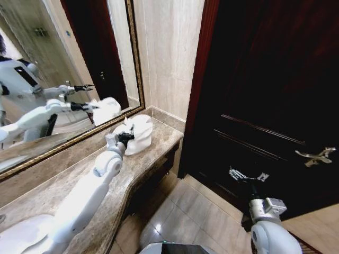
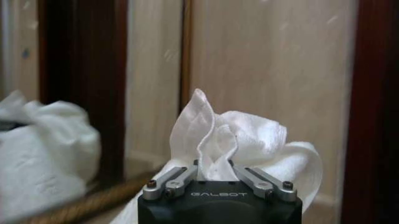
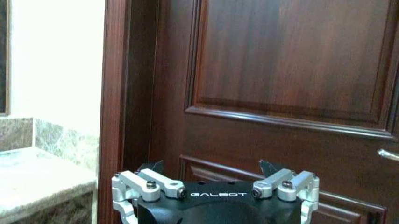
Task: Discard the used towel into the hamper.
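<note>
Nearest us, low on the right, the right gripper [image 1: 247, 177] is hanging in front of the dark reddish-brown panelled wooden door [image 1: 275, 95], its fingers spread wide and gripping nothing; the right wrist view is showing the two tips standing well apart against the door panels, with the door's curved metal lever handle [image 1: 316, 155] just off to the right. Farther in on the left, the left arm is reaching out along the mottled brown marble counter [image 1: 63, 185], and the left gripper [image 1: 126, 137] is sitting right at the crumpled white terry towel [image 1: 139, 132], which is held up above the counter's far end beside the gold-framed wall mirror [image 1: 79, 138]. In the left wrist view the fingers [image 2: 181, 176] are pressed in on a standing fold of that towel [image 2: 237, 140], so it looks pinched. The left arm is clearly the one nearer the towel, which is straight ahead of its tips, bunched up with no clear long axis. Where the hamper stands relative to the towel, I cannot tell.
</note>
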